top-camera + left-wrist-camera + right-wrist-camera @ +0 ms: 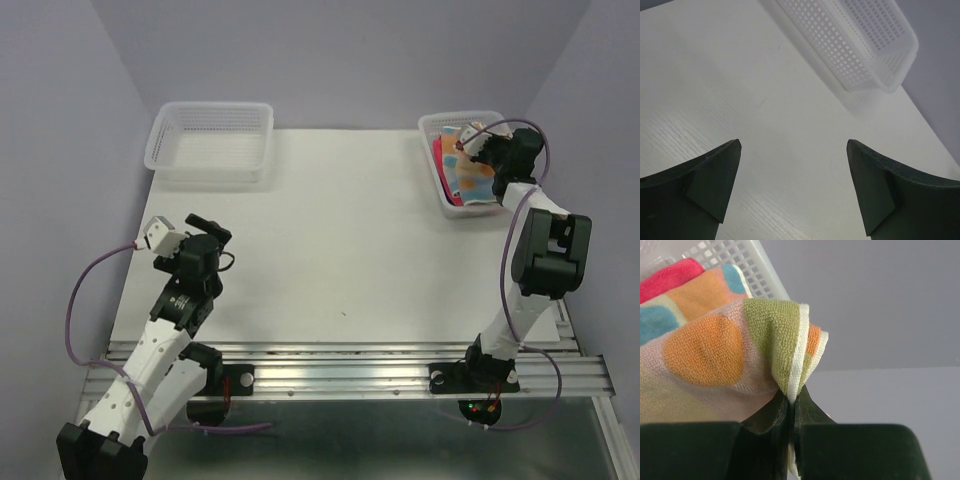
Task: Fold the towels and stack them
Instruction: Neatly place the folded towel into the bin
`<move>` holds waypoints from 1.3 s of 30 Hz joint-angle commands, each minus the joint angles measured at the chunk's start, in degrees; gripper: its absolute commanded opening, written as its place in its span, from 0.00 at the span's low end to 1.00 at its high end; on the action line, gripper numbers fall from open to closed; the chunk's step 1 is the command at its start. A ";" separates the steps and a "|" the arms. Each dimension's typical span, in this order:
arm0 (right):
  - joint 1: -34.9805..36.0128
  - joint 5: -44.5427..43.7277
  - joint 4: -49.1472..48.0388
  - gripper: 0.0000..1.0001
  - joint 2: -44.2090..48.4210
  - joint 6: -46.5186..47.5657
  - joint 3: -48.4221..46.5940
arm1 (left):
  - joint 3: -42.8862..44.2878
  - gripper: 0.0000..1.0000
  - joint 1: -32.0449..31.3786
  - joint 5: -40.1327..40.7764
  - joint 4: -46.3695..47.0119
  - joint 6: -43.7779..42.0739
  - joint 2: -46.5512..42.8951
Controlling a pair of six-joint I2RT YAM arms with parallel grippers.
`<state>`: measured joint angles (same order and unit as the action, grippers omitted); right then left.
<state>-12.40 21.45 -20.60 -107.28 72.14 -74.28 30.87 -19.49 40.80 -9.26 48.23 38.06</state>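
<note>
White table (340, 250) below spread left claw (794, 145); only wrist view shows right claw (792, 404) pinching patterned towel (705, 350) hem.

White-and-black arms (160, 350) — purple cables (69, 315)

This looks like a robotics lab test cell. Plain pale lavender-grey partition walls (340, 50) box in a flat white tabletop (340, 250) from 9 round to 3 o'clock. At 6 o'clock a slotted aluminium mounting rail (340, 365) carries two white-and-black jointed robot arms, the left arm (160, 345) at 7 o'clock and the right arm (548, 250) at 4 o'clock, with loose purple cables (72, 310) looping off them. A white plastic mesh basket (205, 165) sits at 11 o'clock. A second mesh basket (428, 128) at 1 o'clock holds a patterned terry towel (470, 180).
</note>
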 commanded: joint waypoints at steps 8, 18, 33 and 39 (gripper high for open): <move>1.86 0.61 -6.57 0.04 -5.91 -1.30 -7.80 | 1.47 0.99 0.15 3.33 1.79 1.52 2.19; 2.38 -1.67 -7.79 0.11 -11.10 -1.48 -10.79 | 1.38 0.99 0.33 2.45 2.05 1.96 4.47; 3.09 -2.91 -11.12 1.00 -9.97 -5.24 -8.96 | 3.05 0.99 0.59 0.43 2.66 0.90 6.50; 3.70 0.16 -14.73 1.00 -0.24 -14.90 0.08 | 4.55 0.99 0.59 -0.54 0.04 1.16 5.45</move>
<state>-9.61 18.74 -28.10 -117.36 64.75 -79.66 32.03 -19.35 39.46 -8.75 49.34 44.62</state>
